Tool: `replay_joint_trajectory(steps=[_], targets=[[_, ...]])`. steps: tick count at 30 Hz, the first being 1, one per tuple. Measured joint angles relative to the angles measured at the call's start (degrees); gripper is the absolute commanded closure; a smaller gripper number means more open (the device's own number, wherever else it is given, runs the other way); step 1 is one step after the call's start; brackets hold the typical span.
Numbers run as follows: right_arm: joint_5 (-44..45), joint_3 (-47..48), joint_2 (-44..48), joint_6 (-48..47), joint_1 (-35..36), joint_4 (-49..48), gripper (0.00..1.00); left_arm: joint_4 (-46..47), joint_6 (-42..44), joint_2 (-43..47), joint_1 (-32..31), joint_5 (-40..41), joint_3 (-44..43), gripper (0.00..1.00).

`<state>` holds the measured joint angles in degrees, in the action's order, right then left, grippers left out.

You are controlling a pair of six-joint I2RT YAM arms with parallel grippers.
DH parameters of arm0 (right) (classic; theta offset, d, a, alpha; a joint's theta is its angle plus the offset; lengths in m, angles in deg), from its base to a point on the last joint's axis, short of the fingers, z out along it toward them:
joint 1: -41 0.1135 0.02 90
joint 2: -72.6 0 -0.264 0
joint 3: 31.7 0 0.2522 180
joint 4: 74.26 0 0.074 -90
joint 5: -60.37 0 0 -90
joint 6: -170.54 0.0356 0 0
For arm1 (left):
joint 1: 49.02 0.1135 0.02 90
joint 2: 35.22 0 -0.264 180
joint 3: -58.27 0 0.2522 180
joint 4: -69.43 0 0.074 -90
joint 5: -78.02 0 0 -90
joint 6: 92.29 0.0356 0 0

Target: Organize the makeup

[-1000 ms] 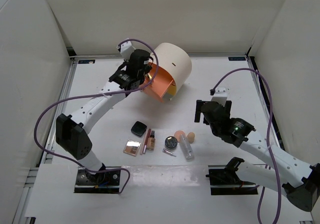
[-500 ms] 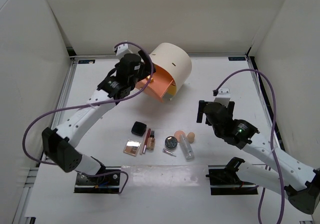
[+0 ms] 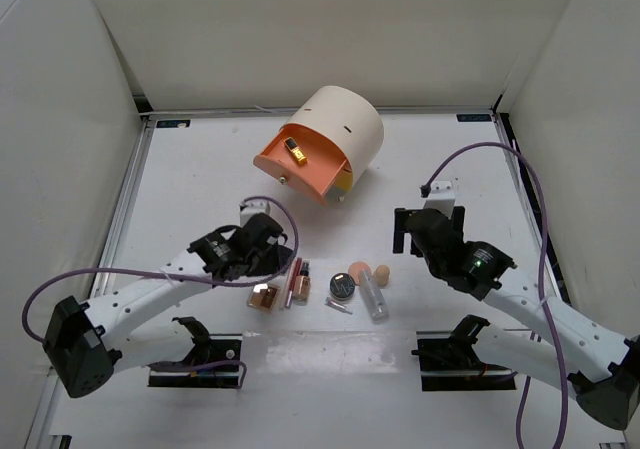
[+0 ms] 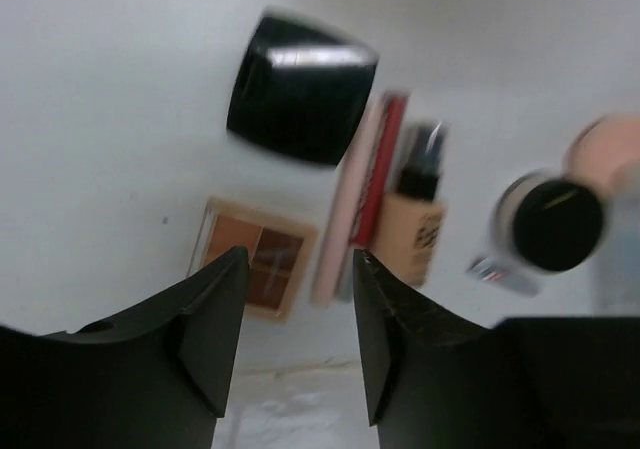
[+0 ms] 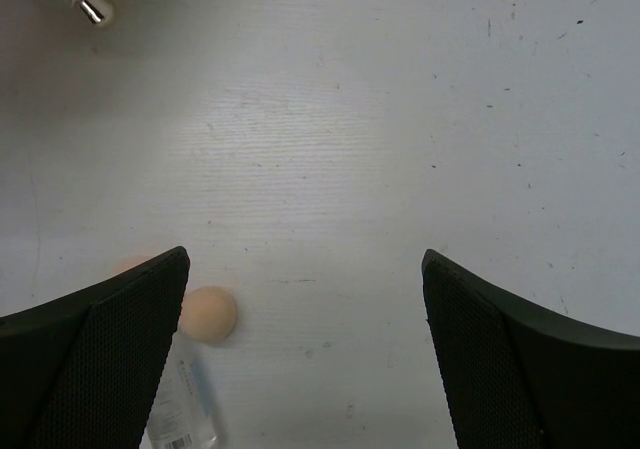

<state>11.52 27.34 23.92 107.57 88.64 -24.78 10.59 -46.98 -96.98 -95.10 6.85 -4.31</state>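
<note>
Palette [image 4: 255, 269] lies beneath left tool [image 4: 299, 261] (jaws parted).

Bare table [image 3: 335, 231] between drawer box [image 3: 345, 129] and makeup [image 3: 343, 287]

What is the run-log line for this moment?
left gripper: open, empty, above palette and black compact | right gripper: open, empty | drawer: open, gold item inside
</note>
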Motion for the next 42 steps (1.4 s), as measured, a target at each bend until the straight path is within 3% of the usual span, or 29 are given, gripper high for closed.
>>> replay_joint_trajectory(steps=[4, 9, 17, 26, 32, 42], targets=[[-2.29, -2.36, -0.07, -0.57, 0.0, -0.74, 0.03, 0.26, -0.35, -1.68, -4.46, -2.21, 7.54, 0.5], [-3.28, -4.7, -1.2, -0.09, 0.0, -1.14, 0.04, 4.72, 0.07, -6.88, -6.67, -2.71, 8.15, 0.51], [-3.82, -4.92, -2.08, 1.75, 0.0, -1.14, 0.05, 7.37, 1.07, -18.1, -7.56, -2.69, 5.97, 0.61], [-3.8, -4.92, -1.92, 1.95, 0.0, -0.98, 0.04, 9.53, 1.44, -19.69, -7.74, -2.16, 5.25, 0.61], [-3.78, -4.9, -1.95, 1.92, 0.0, -0.61, 0.03, 10.97, 1.77, -21.42, -7.78, -2.16, 6.43, 0.67], [-3.02, -4.9, -1.9, 1.92, 0.0, 0.26, 0.01, 10.62, 2.6, -21.88, -8.5, -1.55, 5.84, 0.87]])
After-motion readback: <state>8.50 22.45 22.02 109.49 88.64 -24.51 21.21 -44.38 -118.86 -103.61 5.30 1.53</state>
